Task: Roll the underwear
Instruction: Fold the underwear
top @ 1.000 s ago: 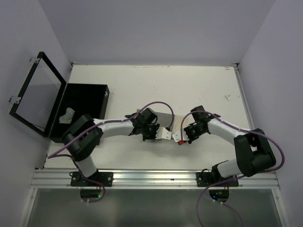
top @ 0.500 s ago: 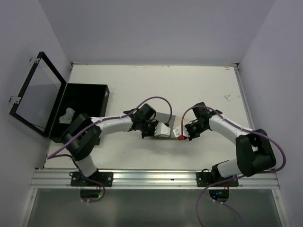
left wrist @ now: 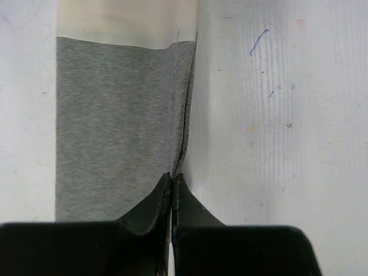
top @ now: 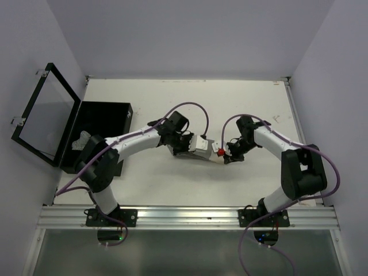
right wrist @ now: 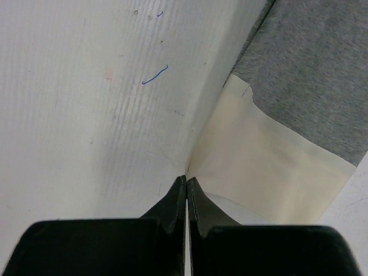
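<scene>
A heather grey underwear (top: 202,153) with a cream waistband hangs stretched between my two grippers at the table's middle. My left gripper (top: 185,148) is shut on its left side. In the left wrist view the gripper (left wrist: 173,177) pinches the edge of the grey cloth (left wrist: 115,121), with the cream band (left wrist: 115,20) at the far end. My right gripper (top: 225,154) is shut on the other side. In the right wrist view the gripper (right wrist: 186,179) pinches the cream waistband (right wrist: 270,161), with grey cloth (right wrist: 310,69) beyond.
A flat black box (top: 106,115) with its hinged lid (top: 43,115) open stands at the table's left edge. A small grey rolled garment (top: 82,141) lies inside it. The white table (top: 230,103) has walls on three sides.
Both grippers have moved away from the near edge and up, carrying the underwear with them. Both stay shut on it.
</scene>
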Robot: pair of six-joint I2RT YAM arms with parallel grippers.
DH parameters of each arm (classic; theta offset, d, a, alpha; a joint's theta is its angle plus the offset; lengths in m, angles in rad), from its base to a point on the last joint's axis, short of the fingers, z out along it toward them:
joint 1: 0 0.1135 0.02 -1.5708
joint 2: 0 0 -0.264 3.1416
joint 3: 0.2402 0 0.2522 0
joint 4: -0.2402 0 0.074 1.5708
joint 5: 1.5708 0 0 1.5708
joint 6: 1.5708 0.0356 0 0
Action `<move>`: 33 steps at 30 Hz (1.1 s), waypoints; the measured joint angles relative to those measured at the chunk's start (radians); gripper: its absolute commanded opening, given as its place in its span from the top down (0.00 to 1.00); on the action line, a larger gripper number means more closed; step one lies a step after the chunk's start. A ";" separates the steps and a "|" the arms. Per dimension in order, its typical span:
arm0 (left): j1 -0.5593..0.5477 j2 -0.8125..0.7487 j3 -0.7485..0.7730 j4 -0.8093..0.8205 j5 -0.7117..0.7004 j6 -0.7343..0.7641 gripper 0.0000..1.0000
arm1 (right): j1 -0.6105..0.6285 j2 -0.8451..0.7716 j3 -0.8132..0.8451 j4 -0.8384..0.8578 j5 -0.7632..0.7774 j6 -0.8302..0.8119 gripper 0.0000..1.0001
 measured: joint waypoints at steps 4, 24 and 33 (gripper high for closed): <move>0.033 0.045 0.087 -0.031 0.005 0.020 1.00 | -0.023 0.067 0.075 -0.052 -0.023 0.008 1.00; 0.130 0.348 0.479 -0.139 0.012 0.107 1.00 | -0.108 0.436 0.506 -0.300 -0.041 0.008 1.00; 0.140 0.456 0.530 -0.143 0.005 0.121 0.99 | -0.121 0.577 0.649 -0.344 -0.036 0.052 0.90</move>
